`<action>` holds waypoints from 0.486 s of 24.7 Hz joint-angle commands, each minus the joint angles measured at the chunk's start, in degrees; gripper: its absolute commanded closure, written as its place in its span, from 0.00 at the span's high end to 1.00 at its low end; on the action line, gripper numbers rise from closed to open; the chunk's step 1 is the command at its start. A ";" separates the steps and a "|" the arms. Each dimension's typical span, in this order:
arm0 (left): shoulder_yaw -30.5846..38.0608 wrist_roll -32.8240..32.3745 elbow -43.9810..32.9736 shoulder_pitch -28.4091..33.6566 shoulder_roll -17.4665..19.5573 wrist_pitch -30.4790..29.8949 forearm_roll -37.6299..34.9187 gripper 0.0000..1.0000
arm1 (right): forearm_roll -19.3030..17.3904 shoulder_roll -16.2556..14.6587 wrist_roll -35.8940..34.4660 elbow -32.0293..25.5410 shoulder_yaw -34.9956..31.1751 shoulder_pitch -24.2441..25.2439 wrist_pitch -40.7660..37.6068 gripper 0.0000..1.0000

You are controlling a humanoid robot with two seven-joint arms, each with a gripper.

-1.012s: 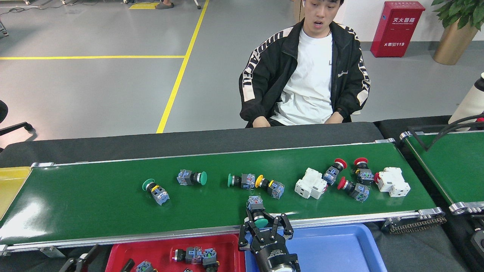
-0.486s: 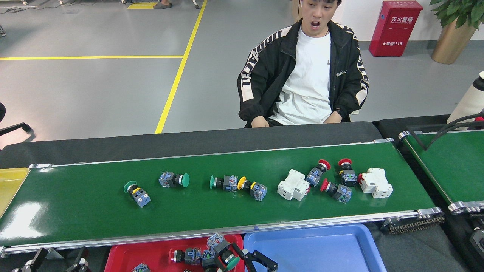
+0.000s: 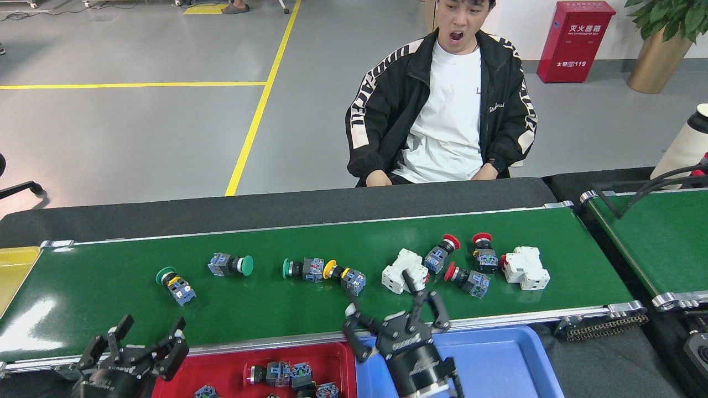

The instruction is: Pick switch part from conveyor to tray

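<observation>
Since one second ago: right gripper no longer carries the green-capped switch; it has come back up over the near rail of the conveyor with fingers spread wide and nothing between them. Left gripper has moved further into view at lower left, fingers likewise apart, empty. All belt parts have shifted leftward.

Switch parts: several lie in the red tray; on the belt remain a green-capped one at left, another green, a green and yellow pair touching, a white block, three red-capped ones and a second white block. Blue tray shows bare.

Risk: the belt appears to be carrying parts along, so a closing grasp may arrive behind its target. Yellow and green switches touch; fingers could nudge or catch both. White block sits just beyond the right fingertips and could be knocked.

Hidden: red tray's lower part cut off by frame edge; right gripper covers the tray divider.
</observation>
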 commanded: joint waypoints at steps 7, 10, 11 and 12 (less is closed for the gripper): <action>-0.86 -0.02 13.94 -9.77 5.87 2.08 -1.16 0.86 | -0.05 -4.43 -0.27 -2.02 -2.37 10.29 3.92 1.00; -4.29 0.51 17.11 -10.83 9.83 2.08 -1.07 0.38 | -0.05 -4.17 0.96 -1.85 -2.29 9.67 4.01 1.00; -5.34 0.51 18.16 -10.92 10.97 2.00 -0.81 0.15 | -0.05 -4.08 2.01 -1.50 -2.20 9.15 4.01 1.00; -5.78 0.51 18.34 -10.92 11.50 1.91 -0.46 0.07 | 0.03 -3.82 2.89 -1.14 -1.94 8.62 4.01 1.00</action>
